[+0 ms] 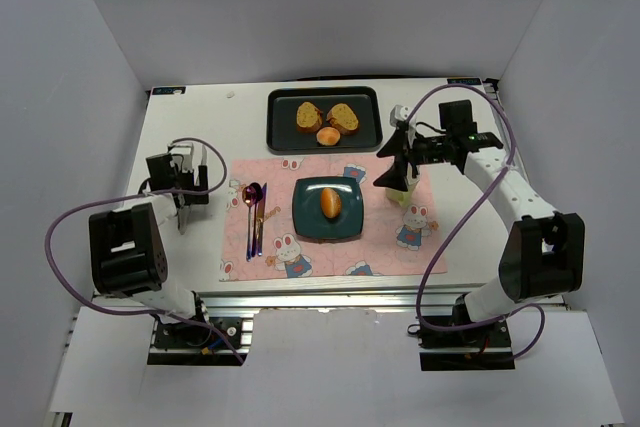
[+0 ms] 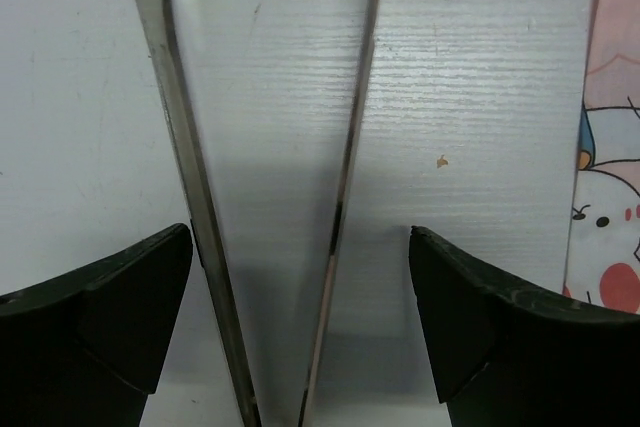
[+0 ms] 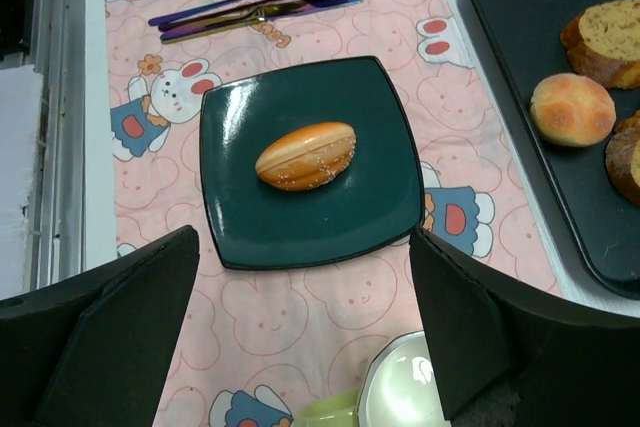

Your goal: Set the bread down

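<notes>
The bread (image 1: pixel 330 204) is a small golden-orange oval bun. It lies on the middle of the teal plate (image 1: pixel 308 227), on the pink mat. In the right wrist view the bread (image 3: pixel 305 155) rests on the plate (image 3: pixel 240 217), clear of both fingers. My right gripper (image 1: pixel 393 169) (image 3: pixel 302 239) is open and empty. It hangs above the mat to the right of the plate. My left gripper (image 1: pixel 190 187) (image 2: pixel 300 247) is open at the far left over the white table. A pair of metal tongs (image 2: pixel 345 167) lies between its fingers.
A black tray (image 1: pixel 285 132) at the back holds toasted slices (image 1: pixel 343 116) and a small round bun (image 1: pixel 327 136) (image 3: pixel 572 109). Purple cutlery (image 1: pixel 255 215) (image 3: pixel 250 7) lies on the mat (image 1: pixel 375 252) left of the plate. A light green cup (image 3: pixel 400 392) stands under my right gripper.
</notes>
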Robot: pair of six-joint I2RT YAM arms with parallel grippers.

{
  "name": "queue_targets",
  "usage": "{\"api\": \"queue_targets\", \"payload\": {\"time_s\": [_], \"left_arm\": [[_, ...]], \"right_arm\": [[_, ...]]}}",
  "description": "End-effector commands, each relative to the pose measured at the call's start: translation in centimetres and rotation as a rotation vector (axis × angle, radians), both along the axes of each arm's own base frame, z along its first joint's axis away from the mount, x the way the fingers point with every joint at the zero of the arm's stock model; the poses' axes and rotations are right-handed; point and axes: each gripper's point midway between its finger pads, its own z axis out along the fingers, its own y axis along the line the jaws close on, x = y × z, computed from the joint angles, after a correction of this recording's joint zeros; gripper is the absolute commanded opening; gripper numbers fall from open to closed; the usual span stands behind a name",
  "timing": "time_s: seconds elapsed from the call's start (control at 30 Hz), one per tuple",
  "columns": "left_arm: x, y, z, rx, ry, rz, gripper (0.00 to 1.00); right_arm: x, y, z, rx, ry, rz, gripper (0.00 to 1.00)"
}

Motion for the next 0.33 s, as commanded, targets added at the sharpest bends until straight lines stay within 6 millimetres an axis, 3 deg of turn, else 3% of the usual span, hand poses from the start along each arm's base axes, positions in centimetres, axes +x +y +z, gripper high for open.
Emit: {"api": "queue_targets", "payload": {"time_s": [0.0,0.07,0.13,0.17,0.3], "left_arm": [[0.7,0.2,1.6,-0.024,-0.021,0.004,0.98],[0.6,0.8,2.9,-0.021,-0.04,0.039,0.98],[0.5,1.1,4.3,-0.026,-0.06,0.068,0.98],[0.9,1.2,6.2,-0.025,-0.104,0.074,0.98],[1.2,0.9,10.6,-0.13,-0.206,0.186,0.98]], "right_arm": [[1.0,0.3,2.0,-0.025,-0.04,-0.065,0.89],[2.8,0.4,2.3,-0.045,-0.029,-0.202,0.89],[5.2,-0.9,1.7,-0.095,0.036,-0.421,0.89],[6.1,-1.4,2.1,-0.097,0.048,-0.494,0.89],[7.5,-1.3,3.5,-0.051,0.051,-0.552,0.89]]}}
